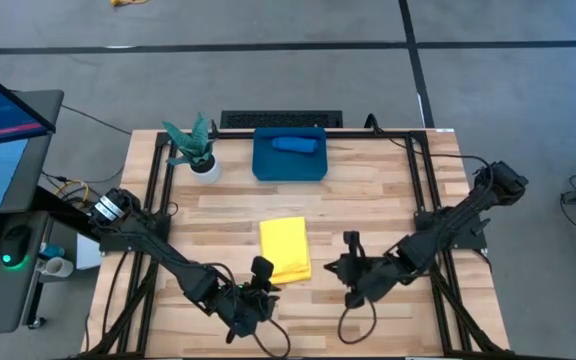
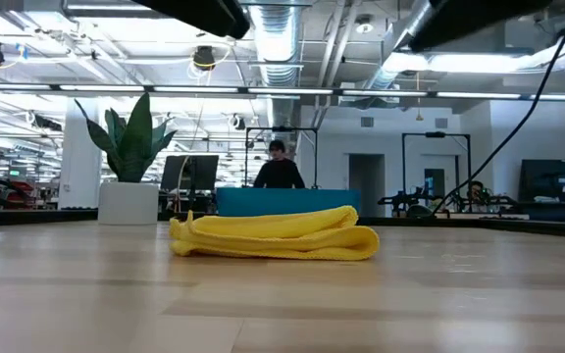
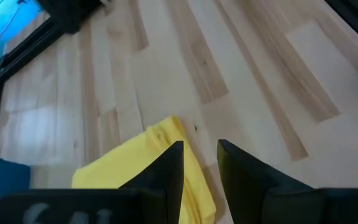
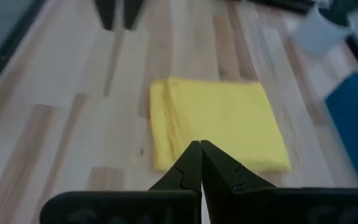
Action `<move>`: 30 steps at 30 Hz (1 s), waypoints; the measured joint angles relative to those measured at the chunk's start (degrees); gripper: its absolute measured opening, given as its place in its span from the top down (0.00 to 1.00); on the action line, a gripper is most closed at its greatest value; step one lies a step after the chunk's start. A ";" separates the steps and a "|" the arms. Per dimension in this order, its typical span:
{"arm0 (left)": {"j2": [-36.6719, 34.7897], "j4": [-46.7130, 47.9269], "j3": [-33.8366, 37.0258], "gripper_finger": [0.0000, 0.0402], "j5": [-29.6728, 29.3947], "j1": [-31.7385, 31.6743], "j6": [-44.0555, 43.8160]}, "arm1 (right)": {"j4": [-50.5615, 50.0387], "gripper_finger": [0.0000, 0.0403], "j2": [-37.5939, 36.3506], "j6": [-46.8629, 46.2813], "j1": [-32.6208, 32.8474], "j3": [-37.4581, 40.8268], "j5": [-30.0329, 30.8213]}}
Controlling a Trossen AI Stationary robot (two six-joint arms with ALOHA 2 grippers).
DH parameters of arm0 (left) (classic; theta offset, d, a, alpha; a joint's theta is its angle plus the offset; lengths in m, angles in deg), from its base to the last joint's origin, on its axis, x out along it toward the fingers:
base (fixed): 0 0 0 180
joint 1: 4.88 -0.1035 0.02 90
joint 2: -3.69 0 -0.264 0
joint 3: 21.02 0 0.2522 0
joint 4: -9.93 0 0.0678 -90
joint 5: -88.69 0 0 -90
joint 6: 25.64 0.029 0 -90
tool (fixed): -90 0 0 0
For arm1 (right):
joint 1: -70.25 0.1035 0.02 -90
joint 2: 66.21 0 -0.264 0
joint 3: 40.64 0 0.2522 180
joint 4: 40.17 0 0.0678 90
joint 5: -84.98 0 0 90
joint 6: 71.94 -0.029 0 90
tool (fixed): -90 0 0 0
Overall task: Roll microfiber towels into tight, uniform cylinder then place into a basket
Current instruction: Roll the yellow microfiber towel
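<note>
Yellow towel [image 1: 284, 249] lay folded flat mid-table, long axis toward basket [image 1: 290, 167]; blue towel [image 1: 295, 144] rolled inside, lengthwise across. Left gripper [image 1: 260, 279] slightly parted, empty, beside yellow towel's near corner. Right gripper [image 1: 349, 268] closed, empty, nearby.

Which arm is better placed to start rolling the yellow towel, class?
Probably the left. The left gripper is open beside the yellow towel's near edge, which shows just past its fingers in the left wrist view. The right gripper is shut and farther off.
</note>
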 joint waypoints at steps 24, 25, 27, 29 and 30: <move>0.22 -4.36 8.71 0.45 3.64 -1.14 -16.37 | 9.13 0.79 7.30 6.56 0.76 0.63 -11.44; 0.22 -5.08 9.56 0.45 3.61 -1.11 -16.90 | 9.90 0.77 8.35 7.42 0.76 0.63 -11.41; 0.24 -6.69 11.28 0.45 3.51 -1.11 -17.38 | 12.36 0.73 10.29 8.87 0.76 0.66 -11.39; 0.24 -9.04 13.03 0.45 3.42 -1.11 -17.55 | 15.45 0.69 12.17 10.59 0.44 0.63 -11.19; 0.24 -10.56 13.97 0.45 3.34 -1.14 -17.55 | 16.66 0.66 13.15 11.73 0.26 0.61 -11.19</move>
